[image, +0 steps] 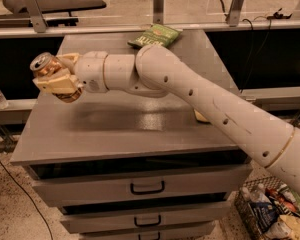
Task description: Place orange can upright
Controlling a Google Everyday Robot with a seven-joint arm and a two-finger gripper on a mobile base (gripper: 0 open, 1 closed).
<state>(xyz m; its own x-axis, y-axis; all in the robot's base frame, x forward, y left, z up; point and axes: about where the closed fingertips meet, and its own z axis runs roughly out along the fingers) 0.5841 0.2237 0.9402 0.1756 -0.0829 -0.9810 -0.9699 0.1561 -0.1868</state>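
Observation:
My gripper [56,80] reaches out over the left edge of the grey cabinet top [125,124]. It is shut on the orange can [45,66], a shiny orange-gold can whose silver pull-tab top faces up and to the left. The can is tilted and held above the cabinet's left edge, clear of the surface. The tan fingers [57,84] wrap its lower side and hide much of its body.
A green chip bag [155,36] lies at the back of the cabinet top. A pale yellow sponge [200,116] peeks out from under my arm at the right. Drawers [147,186] face the front. A basket of packets [275,214] stands on the floor at lower right.

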